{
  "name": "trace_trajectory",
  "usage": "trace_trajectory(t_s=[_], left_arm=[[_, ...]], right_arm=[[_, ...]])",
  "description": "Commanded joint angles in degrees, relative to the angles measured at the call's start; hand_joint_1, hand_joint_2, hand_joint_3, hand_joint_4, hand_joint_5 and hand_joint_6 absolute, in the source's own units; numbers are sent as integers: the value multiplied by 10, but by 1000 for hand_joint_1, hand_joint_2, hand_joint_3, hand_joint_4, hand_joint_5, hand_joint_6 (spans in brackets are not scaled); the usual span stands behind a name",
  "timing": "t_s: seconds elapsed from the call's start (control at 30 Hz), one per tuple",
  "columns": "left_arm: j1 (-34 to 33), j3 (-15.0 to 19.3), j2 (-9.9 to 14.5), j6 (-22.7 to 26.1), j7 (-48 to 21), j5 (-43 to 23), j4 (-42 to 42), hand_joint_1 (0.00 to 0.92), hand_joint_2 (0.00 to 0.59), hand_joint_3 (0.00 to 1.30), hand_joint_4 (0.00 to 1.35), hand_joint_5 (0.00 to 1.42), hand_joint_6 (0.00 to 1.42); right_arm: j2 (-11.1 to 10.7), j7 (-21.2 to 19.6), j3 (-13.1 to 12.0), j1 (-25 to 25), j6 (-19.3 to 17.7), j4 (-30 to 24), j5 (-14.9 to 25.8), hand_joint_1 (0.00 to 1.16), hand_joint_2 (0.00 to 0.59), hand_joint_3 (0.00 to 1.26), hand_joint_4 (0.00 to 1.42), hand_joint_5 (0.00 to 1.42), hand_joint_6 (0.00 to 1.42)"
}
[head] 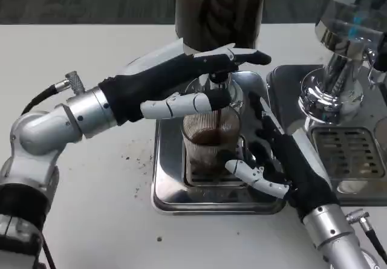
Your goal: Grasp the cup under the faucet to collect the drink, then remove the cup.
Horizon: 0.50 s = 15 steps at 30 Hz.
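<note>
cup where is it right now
In the head view the ribbed glass cup stands centre frame on the steel drip tray, under the faucet, between the left hand and right hand.

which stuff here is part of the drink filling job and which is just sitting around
In the job: cup, faucet, dark dispenser, drip tray, left robot hand, right robot hand.

Just there: silver machine with its grate, crumbs on table.

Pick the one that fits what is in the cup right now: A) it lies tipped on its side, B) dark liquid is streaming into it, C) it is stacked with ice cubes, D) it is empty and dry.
B: a thin dark stream runs down into the upright ribbed glass cup on the metal drip tray, with brown liquid pooled inside.
</note>
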Motion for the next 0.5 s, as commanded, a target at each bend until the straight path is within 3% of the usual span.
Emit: trace_trajectory(t_s=[0.03,0.5], left_arm=[[23,-10,17,14,-11,22,8,0,150,178,57,0,0],[28,-11,18,19,-13,17,2,0,150,178,64,0,0]], right_arm=[[4,1,0,-6,-13,9,3,599,228,0,0,0,95],[12,11,5,-13,-19,19,4,590,232,0,0,0,95]])
